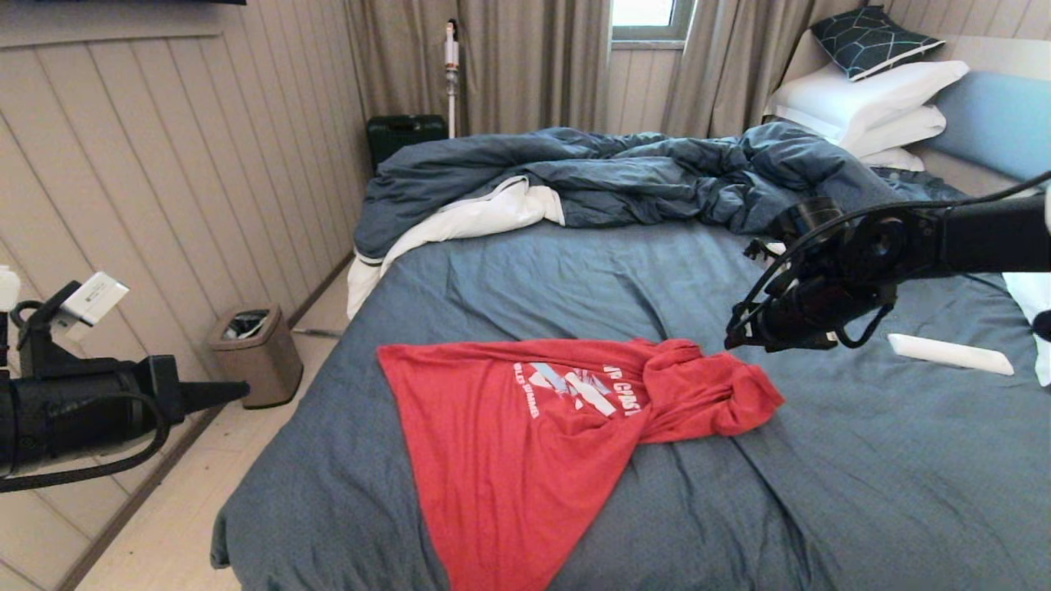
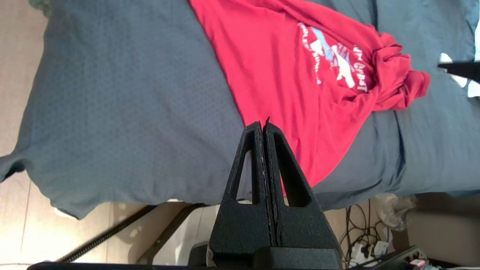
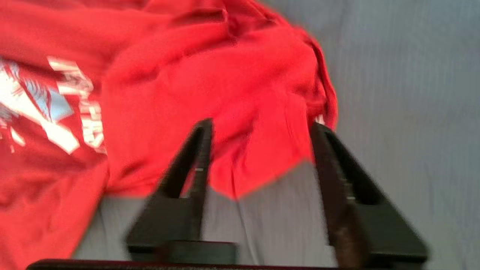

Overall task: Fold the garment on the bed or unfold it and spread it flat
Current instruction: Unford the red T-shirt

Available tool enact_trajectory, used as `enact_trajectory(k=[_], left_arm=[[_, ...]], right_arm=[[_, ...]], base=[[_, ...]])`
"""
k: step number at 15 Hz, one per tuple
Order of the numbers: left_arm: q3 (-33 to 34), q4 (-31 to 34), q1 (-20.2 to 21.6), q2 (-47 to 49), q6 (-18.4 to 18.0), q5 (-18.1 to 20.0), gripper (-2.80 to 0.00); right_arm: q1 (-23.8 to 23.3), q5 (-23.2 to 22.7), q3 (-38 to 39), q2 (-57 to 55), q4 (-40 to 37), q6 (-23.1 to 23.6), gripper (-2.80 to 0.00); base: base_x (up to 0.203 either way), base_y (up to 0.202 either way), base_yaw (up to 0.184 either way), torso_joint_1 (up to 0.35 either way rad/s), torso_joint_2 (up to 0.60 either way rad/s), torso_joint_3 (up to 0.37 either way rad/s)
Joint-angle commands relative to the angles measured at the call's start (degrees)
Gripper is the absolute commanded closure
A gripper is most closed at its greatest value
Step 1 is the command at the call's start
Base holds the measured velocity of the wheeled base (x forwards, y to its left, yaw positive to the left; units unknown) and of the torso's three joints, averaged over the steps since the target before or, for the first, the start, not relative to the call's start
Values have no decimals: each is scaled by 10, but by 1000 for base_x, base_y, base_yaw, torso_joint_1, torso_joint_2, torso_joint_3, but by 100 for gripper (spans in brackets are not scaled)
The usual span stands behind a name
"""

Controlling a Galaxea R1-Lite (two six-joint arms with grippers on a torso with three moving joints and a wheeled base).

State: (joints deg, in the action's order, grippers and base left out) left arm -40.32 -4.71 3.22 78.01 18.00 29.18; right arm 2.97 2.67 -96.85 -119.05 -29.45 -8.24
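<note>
One garment (image 1: 525,435), a red T-shirt with a white and light-blue chest print, lies on the bed (image 1: 862,492), on the blue-grey sheet near the front edge: its lower body is spread towards the foot, while its upper part is twisted into a bunched knot on the robot's right. Two grippers are in view. The right gripper (image 3: 258,127) hangs just above that knot with its jaws parted and nothing between them; the left gripper (image 2: 262,123) is out over the floor beside the bed, well apart from the cloth, with its fingers pressed together and empty. Risk one: a pinch taken on the knot is likely to catch several layers at once, so a pull would drag the whole shirt across the sheet rather than open it. Risk two: a low descent could pick up the sheet along with the cloth. Risk three: with the left gripper away, nothing pins the spread hem, so the flat portion may crumple under tension. Count of other items: one rumpled dark blue duvet (image 1: 624,176) at the far side, at least two white pillows (image 1: 870,94) stacked by the headboard with one dark patterned cushion (image 1: 872,39) on top, one white oblong object (image 1: 948,354) on the sheet, unidentified, and one bin (image 1: 254,353) on the floor.
</note>
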Motion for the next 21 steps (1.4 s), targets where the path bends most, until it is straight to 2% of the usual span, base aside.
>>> enact_trajectory(k=[1, 4, 13, 14, 21], left_arm=[[2, -1, 0, 18, -1, 2, 0], [7, -2, 0, 19, -1, 2, 0], [15, -2, -1, 26, -1, 3, 0], [14, -2, -1, 28, -1, 3, 0], [11, -2, -1, 34, -1, 3, 0]], right_arm=[[5, 2, -37, -45, -9, 1, -280], [18, 31, -43, -68, -36, -1, -280], [17, 28, -6, -61, -31, -4, -280], [17, 28, -3, -63, -31, -4, 0], [15, 30, 19, -65, -30, 0, 0]], base=[[0, 0, 0, 0, 0, 0], [0, 0, 0, 0, 0, 0], [0, 0, 0, 0, 0, 0], [0, 0, 0, 0, 0, 0], [0, 0, 0, 0, 0, 0]])
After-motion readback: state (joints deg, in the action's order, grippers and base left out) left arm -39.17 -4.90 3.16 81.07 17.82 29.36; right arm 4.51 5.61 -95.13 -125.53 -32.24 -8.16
